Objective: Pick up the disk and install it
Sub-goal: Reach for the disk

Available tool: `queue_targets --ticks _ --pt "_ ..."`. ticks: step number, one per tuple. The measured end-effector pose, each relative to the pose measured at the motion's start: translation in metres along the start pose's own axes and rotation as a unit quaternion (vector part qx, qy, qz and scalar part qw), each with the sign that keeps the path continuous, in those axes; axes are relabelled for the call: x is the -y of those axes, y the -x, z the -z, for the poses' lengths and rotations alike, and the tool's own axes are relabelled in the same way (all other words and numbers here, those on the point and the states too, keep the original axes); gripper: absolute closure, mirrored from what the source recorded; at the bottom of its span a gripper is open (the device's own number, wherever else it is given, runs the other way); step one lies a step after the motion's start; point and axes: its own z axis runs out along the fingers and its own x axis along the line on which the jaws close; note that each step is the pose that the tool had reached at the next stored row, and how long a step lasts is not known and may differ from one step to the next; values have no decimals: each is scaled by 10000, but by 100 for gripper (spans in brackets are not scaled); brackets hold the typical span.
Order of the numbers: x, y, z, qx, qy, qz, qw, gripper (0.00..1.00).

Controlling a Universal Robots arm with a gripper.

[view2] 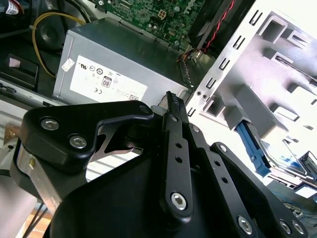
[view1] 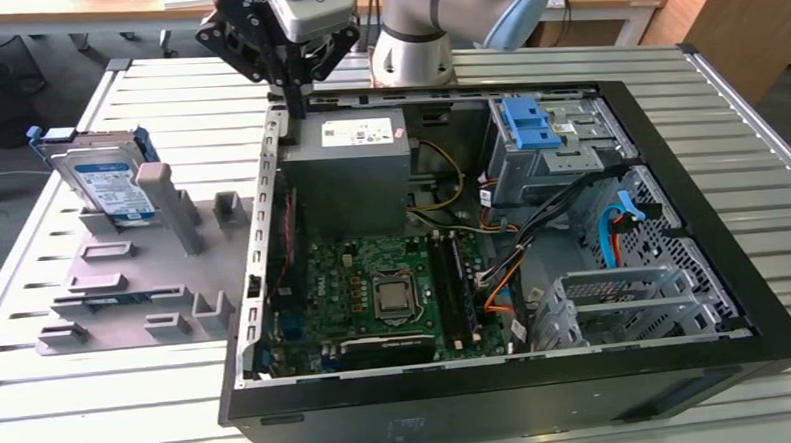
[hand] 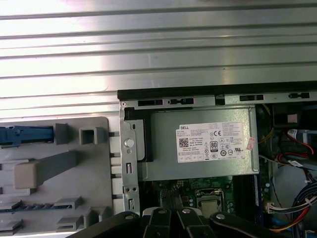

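The disk (view1: pixel 107 184) is a silver drive with a blue-and-white label in a blue bracket. It stands on edge in a grey holder (view1: pixel 145 277) at the exterior view's left, beside the open computer case (view1: pixel 509 377). In the second wrist view the disk (view2: pixel 290 159) lies beyond the holder's posts. In the first wrist view its blue bracket (hand: pixel 25 135) pokes in at the edge. My gripper (view1: pixel 290 94) hangs over the case's rear corner next to the power supply, well apart from the disk. Its fingers (view2: pixel 172 101) are shut together with nothing between them.
The grey power supply (view1: pixel 352 148) with a white sticker sits just under the gripper. A metal drive cage with a blue latch (view1: pixel 531 125) is at the case's far side, the motherboard (view1: pixel 379 292) in the middle. The slatted metal table (view1: pixel 84 415) surrounds everything.
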Motion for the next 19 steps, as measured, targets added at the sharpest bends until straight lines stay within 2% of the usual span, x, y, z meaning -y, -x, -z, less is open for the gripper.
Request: queue_targets --ticks 19 --pt "3 -40 0 0 0 0 10000 89"
